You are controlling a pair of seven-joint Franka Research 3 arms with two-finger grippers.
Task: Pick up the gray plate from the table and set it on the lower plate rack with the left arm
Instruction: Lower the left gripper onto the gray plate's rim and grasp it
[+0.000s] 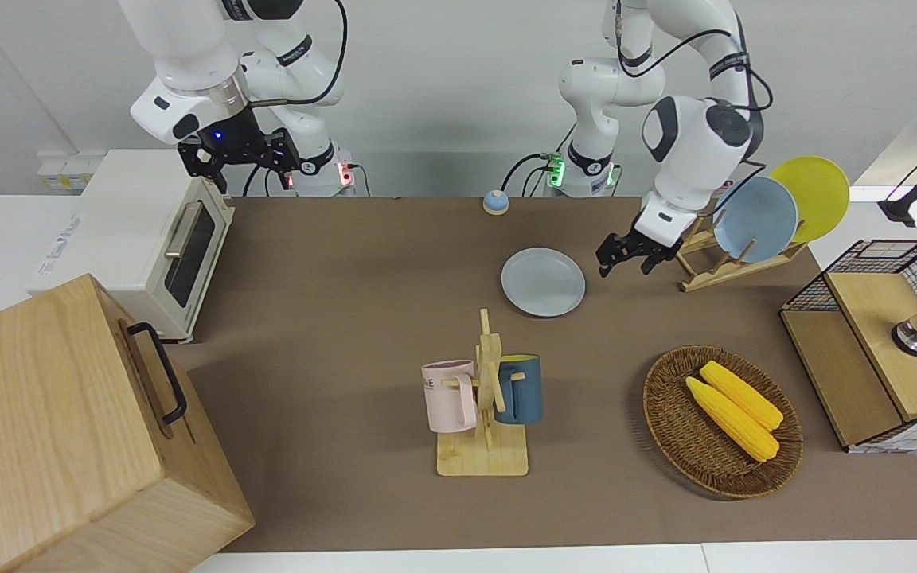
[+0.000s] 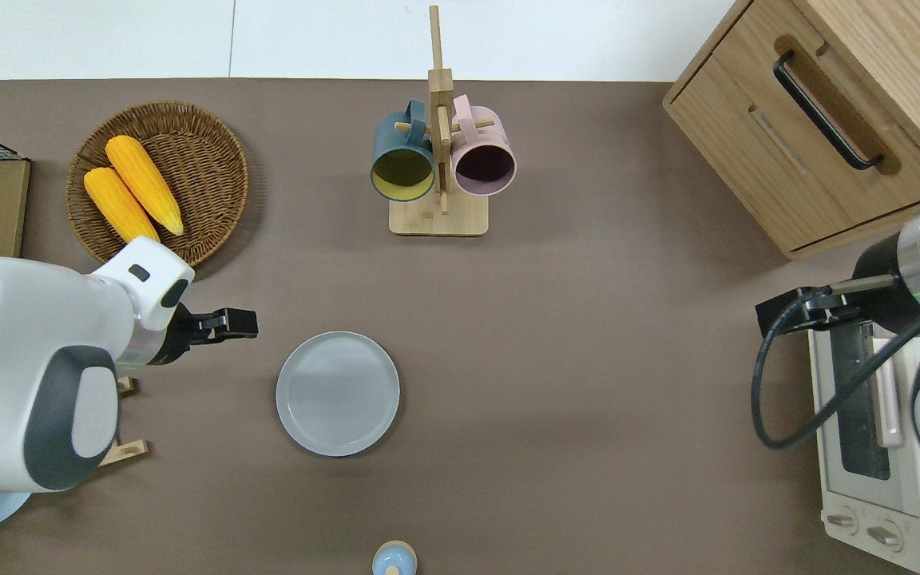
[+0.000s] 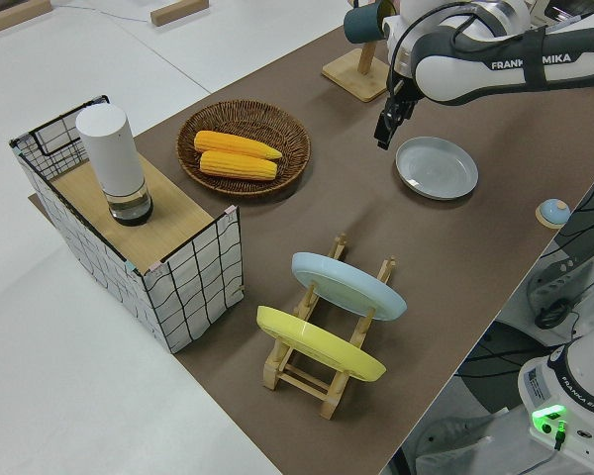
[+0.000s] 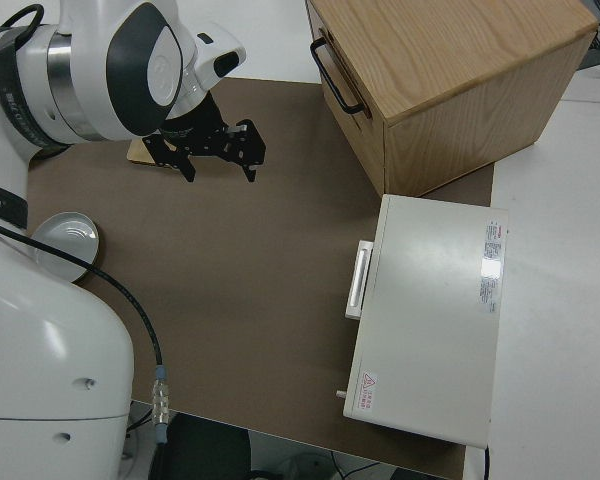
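The gray plate (image 1: 543, 282) lies flat on the brown table mat; it also shows in the overhead view (image 2: 338, 393) and the left side view (image 3: 436, 166). My left gripper (image 1: 626, 263) is open and empty, up in the air. In the overhead view my left gripper (image 2: 244, 323) is over bare mat just off the plate's rim, toward the left arm's end. The light-wood plate rack (image 1: 709, 275) stands toward the left arm's end and holds a light blue plate (image 1: 755, 220) and a yellow plate (image 1: 813, 197). In the overhead view the left arm hides most of the rack. My right gripper (image 4: 220, 170) is parked, open.
A mug tree (image 2: 438, 160) with two cups and a wicker basket (image 2: 212, 140) of corn stand farther from the robots than the plate. A wooden cabinet (image 2: 827, 112) and a toaster oven (image 2: 875, 447) are at the right arm's end. A wire-framed box (image 1: 872, 342) is at the left arm's end.
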